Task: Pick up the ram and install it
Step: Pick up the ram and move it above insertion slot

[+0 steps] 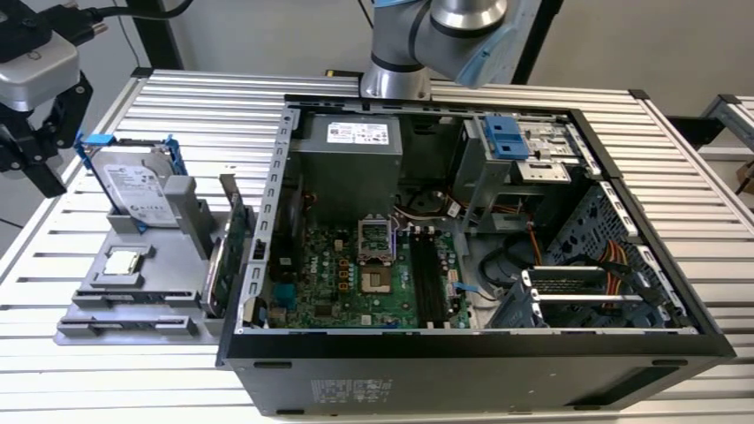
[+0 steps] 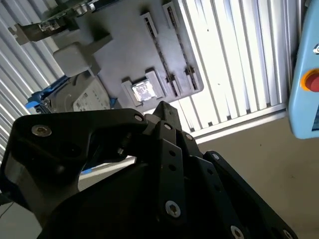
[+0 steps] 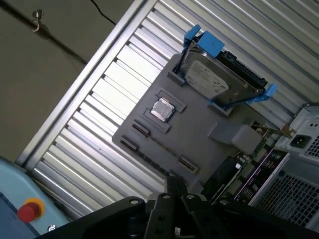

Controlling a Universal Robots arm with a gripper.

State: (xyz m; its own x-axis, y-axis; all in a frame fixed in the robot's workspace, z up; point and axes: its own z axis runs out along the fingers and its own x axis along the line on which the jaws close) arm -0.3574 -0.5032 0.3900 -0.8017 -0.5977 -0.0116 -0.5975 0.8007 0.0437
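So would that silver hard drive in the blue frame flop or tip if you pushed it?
The silver hard drive in the blue frame looks like a solid metal box, so probably stiff and heavy for its size. It stands leaning on edge in the grey holder, so a sideways shove might tip it, though the holder's blocks likely steady it.

The case (image 1: 471,353) lies on the bench (image 1: 212,97) with its side open upward, so the board is reachable from above. Inside, the power supply (image 1: 353,150), drive cage (image 1: 531,146) and orange cables (image 1: 566,252) crowd the memory slots (image 1: 426,278). A green card (image 1: 236,238) stands upright between the case wall and the grey holder (image 1: 130,309). The hard drive (image 1: 130,190) stands tilted on that holder. The end effector (image 2: 162,109) hangs above the holder with open air beneath.
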